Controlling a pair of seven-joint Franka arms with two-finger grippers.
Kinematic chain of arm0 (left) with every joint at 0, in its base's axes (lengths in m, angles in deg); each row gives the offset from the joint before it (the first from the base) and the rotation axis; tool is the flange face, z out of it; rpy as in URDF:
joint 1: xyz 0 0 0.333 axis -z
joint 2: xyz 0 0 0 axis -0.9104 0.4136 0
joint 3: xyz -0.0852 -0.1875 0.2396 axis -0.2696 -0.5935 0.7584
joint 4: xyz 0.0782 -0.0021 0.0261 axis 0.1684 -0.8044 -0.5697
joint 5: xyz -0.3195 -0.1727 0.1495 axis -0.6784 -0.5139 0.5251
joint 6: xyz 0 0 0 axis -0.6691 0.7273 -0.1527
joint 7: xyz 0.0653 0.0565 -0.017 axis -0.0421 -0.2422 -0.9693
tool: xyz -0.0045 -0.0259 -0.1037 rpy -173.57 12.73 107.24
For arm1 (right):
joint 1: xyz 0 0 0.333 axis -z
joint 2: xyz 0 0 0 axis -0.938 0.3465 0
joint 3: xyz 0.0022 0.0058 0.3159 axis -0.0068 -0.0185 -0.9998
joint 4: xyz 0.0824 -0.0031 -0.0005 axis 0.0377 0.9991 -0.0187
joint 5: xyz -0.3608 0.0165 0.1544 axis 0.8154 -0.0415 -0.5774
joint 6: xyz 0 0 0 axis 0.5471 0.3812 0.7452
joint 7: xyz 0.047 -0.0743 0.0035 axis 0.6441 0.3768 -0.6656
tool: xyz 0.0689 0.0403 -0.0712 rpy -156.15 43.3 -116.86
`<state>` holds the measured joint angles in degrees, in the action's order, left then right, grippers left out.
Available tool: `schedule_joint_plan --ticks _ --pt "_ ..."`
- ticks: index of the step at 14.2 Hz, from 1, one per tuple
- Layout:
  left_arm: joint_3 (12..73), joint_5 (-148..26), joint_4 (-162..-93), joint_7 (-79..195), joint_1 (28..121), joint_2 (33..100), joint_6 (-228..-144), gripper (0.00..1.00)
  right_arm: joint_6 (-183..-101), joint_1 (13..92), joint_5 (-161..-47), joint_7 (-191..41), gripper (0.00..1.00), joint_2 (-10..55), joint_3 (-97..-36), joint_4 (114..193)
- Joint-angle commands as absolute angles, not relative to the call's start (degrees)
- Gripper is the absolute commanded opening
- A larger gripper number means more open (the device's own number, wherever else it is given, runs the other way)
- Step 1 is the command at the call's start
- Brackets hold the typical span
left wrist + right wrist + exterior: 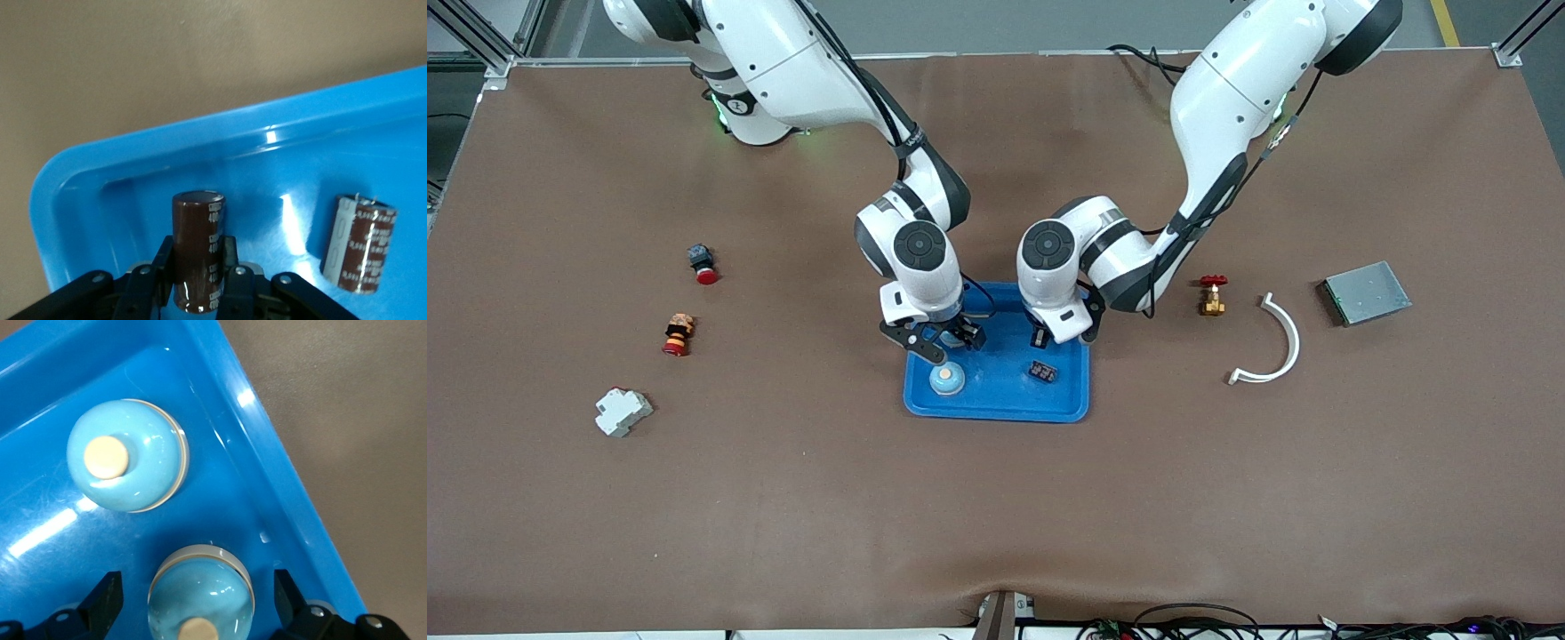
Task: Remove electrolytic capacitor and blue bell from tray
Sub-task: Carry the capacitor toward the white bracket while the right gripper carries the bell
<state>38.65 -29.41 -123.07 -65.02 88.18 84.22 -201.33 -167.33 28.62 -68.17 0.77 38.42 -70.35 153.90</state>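
Lying on its side between the pinched fingers of the left gripper [199, 283] in the tray [80, 193], the capacitor [198, 250] needs only a lift, while the blue bell [200, 600] sits between the wide-apart right gripper [198, 600] fingers.

High front view overlooks all — wrist views crowd the tray [996, 404].

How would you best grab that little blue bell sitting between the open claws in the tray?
Take the blue bell by its round base rim, coming straight down from above. Its dome is smooth and slopes away, so the sides low down give the firmest hold. The right pincer already hangs open around it, inside the tray.
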Motion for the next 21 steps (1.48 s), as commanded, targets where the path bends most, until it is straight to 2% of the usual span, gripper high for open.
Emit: schedule_joint_plan --ticks 1,3,4,5,6,7,8,12,15,19,21 --pt "40.35 -24.09 -122.36 -65.4 88.33 80.69 -198.45 0.0 -167.52 27.45 -68.43 1.93 1.0 39.39 -69.78 152.72" --pt "40.35 -21.51 -120.7 -63.3 86.23 79.01 -197.56 0.0 -167.61 27.1 -68.34 3.06 1.0 39.65 -69.78 152.72" --pt "40.35 -21.42 -119.82 -60.59 84.83 77.87 -197.12 0.0 -167.61 27.1 -68.34 3.07 0.94 39.65 -69.78 152.72" --pt "40.26 -22.03 -119.12 -57.08 83.25 76.9 -196.25 0.0 -167.61 26.92 -68.08 3.07 0.77 39.65 -69.78 152.72" --pt "39.91 -22.56 -118.41 -53.22 81.67 75.85 -195.28 0.0 -167.61 26.57 -67.99 2.89 0.51 39.65 -69.78 152.72" --pt "39.56 -23.43 -117.36 -49.18 79.74 75.05 -193.88 0.0 -167.61 26.66 -67.99 2.81 0.18 39.65 -69.78 152.72" --pt "39.39 -25.7 -116.05 -45.92 78.15 74.26 -192.3 0.0 -167.52 26.66 -68.17 3.07 0.0 39.65 -69.78 152.64" --pt "39.56 -33.27 -114.71 -31.68 72.0 68.91 -186.06 0.0 -165.33 26.83 -68.26 2.37 0.0 38.87 -69.78 151.14" --pt "39.56 -35.3 -115.24 -20.08 64.98 68.01 -180.17 0.0 -158.41 28.5 -68.34 -2.27 0.0 37.38 -69.86 148.16" --pt "39.65 -35.39 -116.55 -10.41 57.5 69.51 -178.4 0.0 -149.0 33.76 -71.05 -15.0 0.0 30.36 -69.87 148.5" --pt "39.65 -35.39 -119.97 -5.21 54.24 68.81 -177.96 0.0 -147.04 36.66 -72.91 -22.91 0.0 26.49 -69.69 151.74"
